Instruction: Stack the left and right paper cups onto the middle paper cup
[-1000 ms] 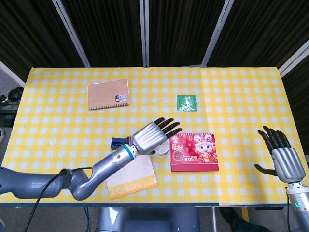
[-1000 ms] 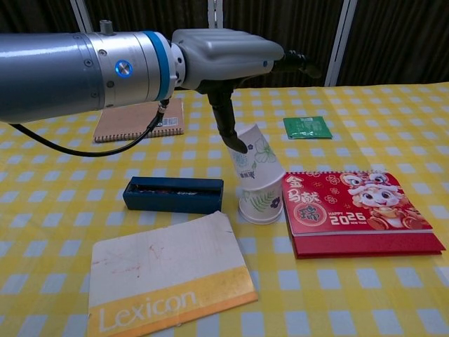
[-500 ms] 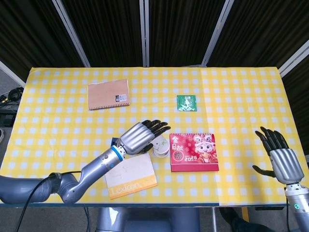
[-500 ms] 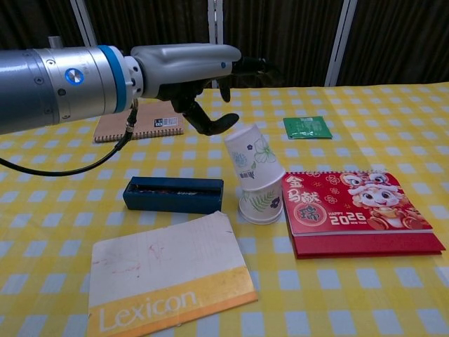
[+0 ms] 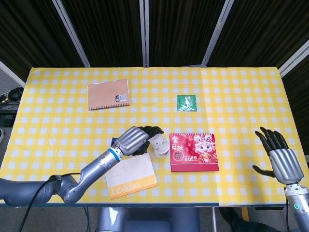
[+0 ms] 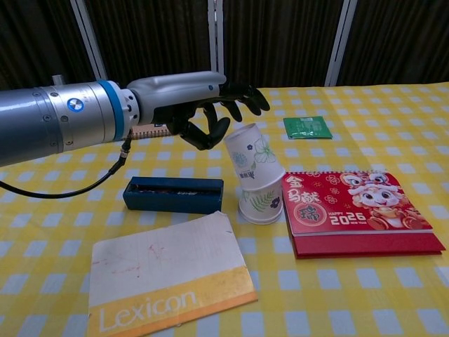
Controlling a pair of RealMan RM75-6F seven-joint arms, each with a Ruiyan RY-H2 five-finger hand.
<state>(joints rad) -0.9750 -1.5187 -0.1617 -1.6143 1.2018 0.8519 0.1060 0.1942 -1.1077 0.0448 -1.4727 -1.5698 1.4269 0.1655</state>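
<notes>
Fingers curled loosely and holding nothing, the left hand (image 6: pixel 203 105) hovers just left of the paper cup stack (image 6: pixel 254 174), whose top cup tilts left beside a red calendar (image 6: pixel 361 210). The right hand (image 5: pixel 280 157) waits far right, fingers spread, above the checked table (image 5: pixel 231 96).

Left robot hand (image 6: pixel 203 105): brushed silver metal back, matt black fingers. Paper cups (image 6: pixel 254 174) looked matt, printed; calendar (image 6: pixel 361 210) cover was glossy red card. Desk (image 5: pixel 231 96) was covered in smooth checked cloth.
</notes>
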